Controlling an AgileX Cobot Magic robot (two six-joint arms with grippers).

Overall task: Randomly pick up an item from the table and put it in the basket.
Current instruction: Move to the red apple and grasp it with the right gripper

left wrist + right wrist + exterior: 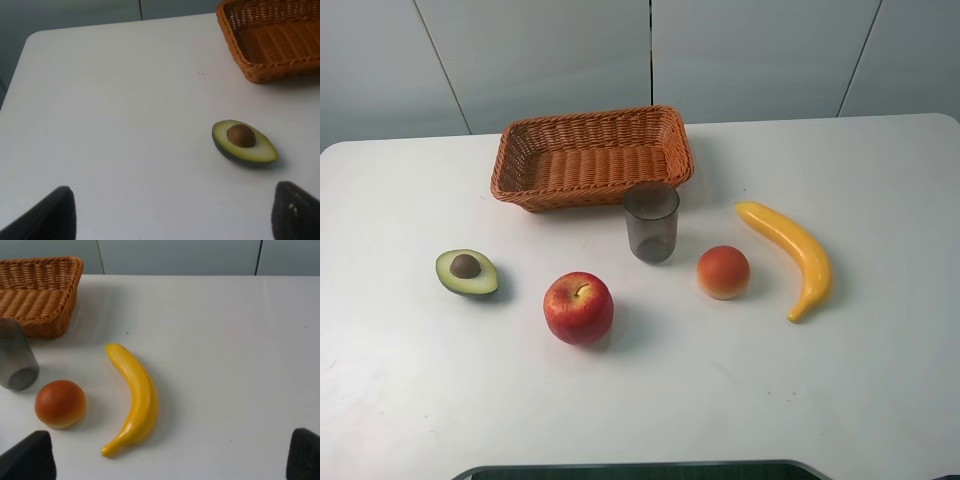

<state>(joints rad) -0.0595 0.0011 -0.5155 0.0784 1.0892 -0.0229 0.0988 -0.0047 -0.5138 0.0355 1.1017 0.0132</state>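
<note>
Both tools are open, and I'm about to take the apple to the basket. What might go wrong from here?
1. The grey cup stands upright just before the basket, near the likely path from the apple; a low carry might topple it.
2. The apple is round and sits on a smooth table; an off-centre pinch may roll it toward the avocado half.
3. Neither wrist view shows the apple, so alignment rests on the high camera alone.

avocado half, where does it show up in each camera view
Exterior high: the avocado half lies left of the apple, in front of the left end of the basket.
Left wrist: the avocado half lies cut side up, apart from the basket.
Right wrist: not in it.
Shared landmark: the basket, seen in all three views.
</note>
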